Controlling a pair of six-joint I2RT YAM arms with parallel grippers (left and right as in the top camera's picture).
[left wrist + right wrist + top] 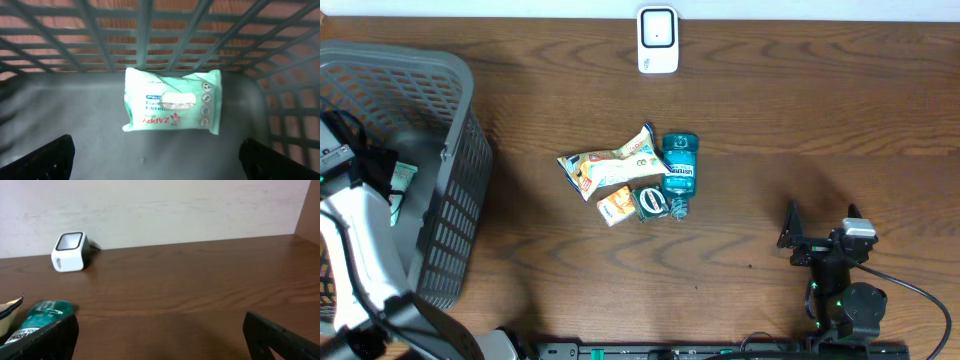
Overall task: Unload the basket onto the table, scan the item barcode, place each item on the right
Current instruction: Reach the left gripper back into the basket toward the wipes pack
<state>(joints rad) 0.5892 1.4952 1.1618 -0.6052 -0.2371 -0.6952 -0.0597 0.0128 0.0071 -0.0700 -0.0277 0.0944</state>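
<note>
Left gripper (160, 159) gapes empty over the wipes pack (172, 102) lying in the basket (460, 170) at left, about to be picked up; right gripper (822, 226), lower right, equally wide and empty, while snack bag (610, 163) and mouthwash bottle (680, 165) wait mid-frame below the scanner (658, 40), seemingly unscanned.

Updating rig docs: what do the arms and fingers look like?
Left arm: white link, dark joints. Right arm: black, pale block on top, small green lights, thin black cable trailing right. Fingers on both: flat, matte black.
</note>
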